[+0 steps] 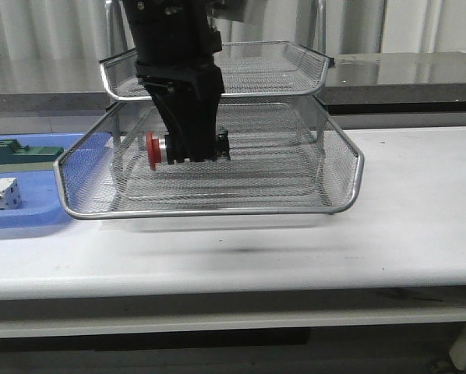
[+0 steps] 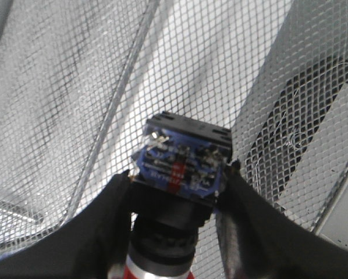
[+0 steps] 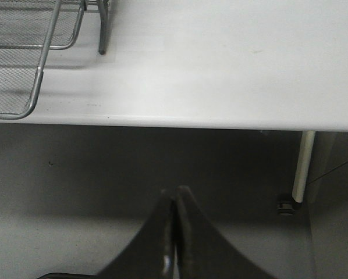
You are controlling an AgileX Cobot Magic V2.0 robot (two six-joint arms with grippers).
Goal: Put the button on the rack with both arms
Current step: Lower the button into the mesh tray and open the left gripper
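White tabletop (image 1: pixel 420 218), grey wall behind. Flat blue plastic tray (image 1: pixel 30 220) at 9 o'clock holds a green rectangular block (image 1: pixel 19 152) and a white boxy part (image 1: pixel 1 195). Left gripper (image 1: pixel 188 152) is pinching the red-headed, black-bodied push-button (image 1: pixel 159 149) inside the lower tier of the silver wire-mesh rack (image 1: pixel 326 167), just above the mesh as I read it. Release is what's left. No other contents visible in the rack. Right gripper (image 3: pixel 174 232) is at 3 o'clock off the table edge, fingers pressed together, empty.
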